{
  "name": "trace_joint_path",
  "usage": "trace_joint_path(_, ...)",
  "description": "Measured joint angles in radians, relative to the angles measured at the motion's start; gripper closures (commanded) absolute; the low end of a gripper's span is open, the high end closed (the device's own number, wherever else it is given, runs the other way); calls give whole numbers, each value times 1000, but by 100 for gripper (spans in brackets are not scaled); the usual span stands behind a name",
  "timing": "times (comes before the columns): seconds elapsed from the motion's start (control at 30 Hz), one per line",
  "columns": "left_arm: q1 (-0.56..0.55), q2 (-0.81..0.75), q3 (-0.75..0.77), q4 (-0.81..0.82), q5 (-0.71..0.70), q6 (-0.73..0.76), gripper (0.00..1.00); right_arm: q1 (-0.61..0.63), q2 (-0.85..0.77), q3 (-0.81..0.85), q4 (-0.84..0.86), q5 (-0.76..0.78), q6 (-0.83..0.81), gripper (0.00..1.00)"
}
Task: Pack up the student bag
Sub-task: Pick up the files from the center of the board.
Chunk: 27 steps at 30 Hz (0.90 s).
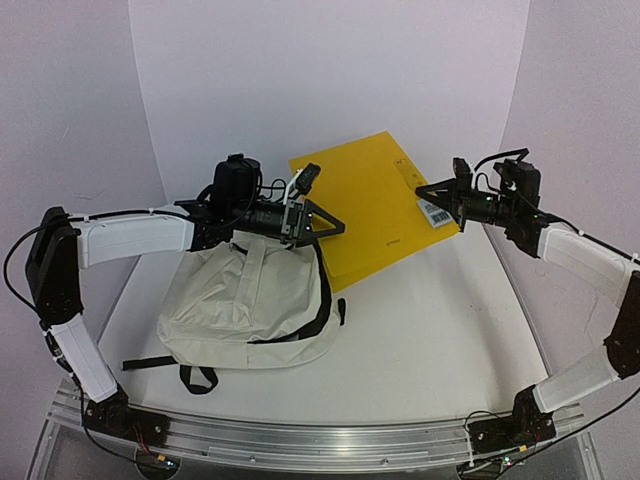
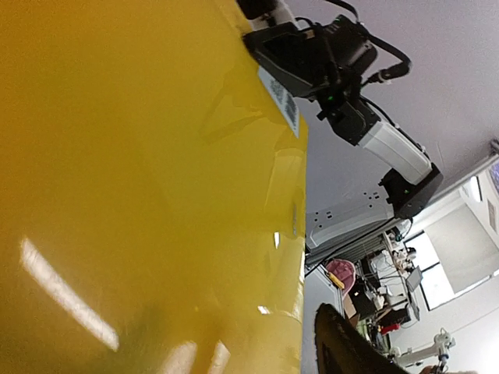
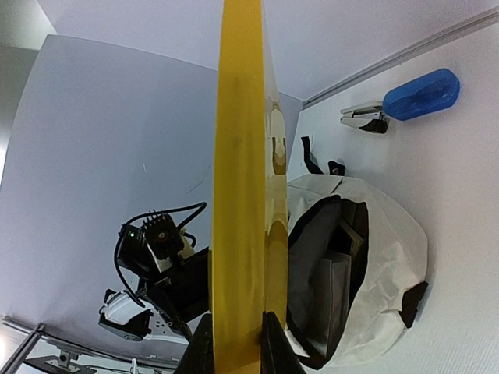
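A large yellow book point(image 1: 372, 205) is held up in the air above the table, between my two arms. My right gripper point(image 1: 437, 203) is shut on its right edge near a barcode label point(image 1: 436, 212). In the right wrist view both fingers point(image 3: 274, 347) press on the book's spine point(image 3: 238, 195). My left gripper point(image 1: 322, 224) is at the book's left edge with its jaws spread. Its one visible finger point(image 2: 351, 351) stands clear of the cover point(image 2: 140, 195). The student bag point(image 1: 250, 300), cream with black straps, lies under the left arm, its mouth point(image 3: 331, 273) open onto dark lining.
A blue stapler point(image 3: 417, 95) lies on the white table beyond the bag in the right wrist view. Black bag straps point(image 1: 195, 372) trail toward the near edge. White walls enclose the table at the back and sides.
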Motion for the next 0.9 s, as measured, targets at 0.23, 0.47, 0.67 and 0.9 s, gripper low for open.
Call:
trace_joint_path(0.23, 13, -110, -25, -269, -152, 142, 2, 5, 0, 0, 10, -4, -36, 93)
trace_joint_path(0.47, 161, -279, -65, -465, -242, 245, 0, 4, 30, 14, 4, -73, -89, 95)
trace_joint_path(0.67, 220, -304, 39, -623, -320, 362, 0, 4, 34, 120, -32, -134, -123, 95)
trace_joint_path(0.9, 220, -308, 103, -649, -331, 416, 0, 5, 31, 237, -11, -162, -128, 94)
